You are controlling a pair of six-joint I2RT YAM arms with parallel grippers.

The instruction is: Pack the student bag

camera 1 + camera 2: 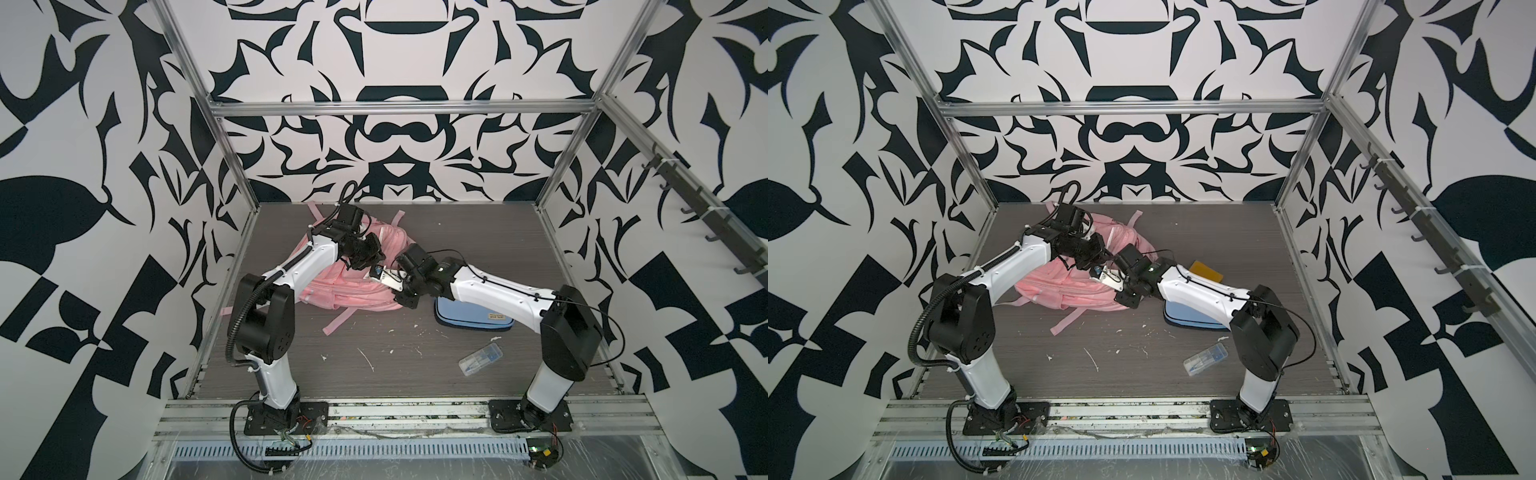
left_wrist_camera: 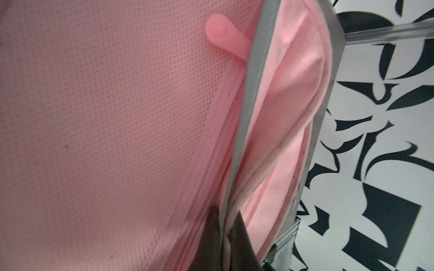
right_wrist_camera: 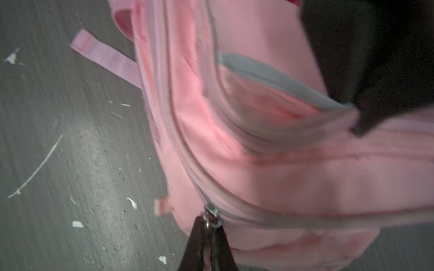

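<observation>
Grey wood-grain counter (image 1: 374,374) carries the student bag (image 1: 345,286), lying rear-left of centre. Left wrist view alone: left end effector (image 2: 226,218) clenched on the bag's grey strip (image 2: 249,105). Right wrist view alone: right end effector (image 3: 207,223) clenched on a metal zip pull (image 3: 211,212).

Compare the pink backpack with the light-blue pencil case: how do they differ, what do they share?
The pink backpack is larger than the light-blue pencil case. The backpack is crumpled; the pencil case lies flat. The left gripper and right gripper pinch the backpack; neither holds the pencil case. Both rest on the table.
</observation>
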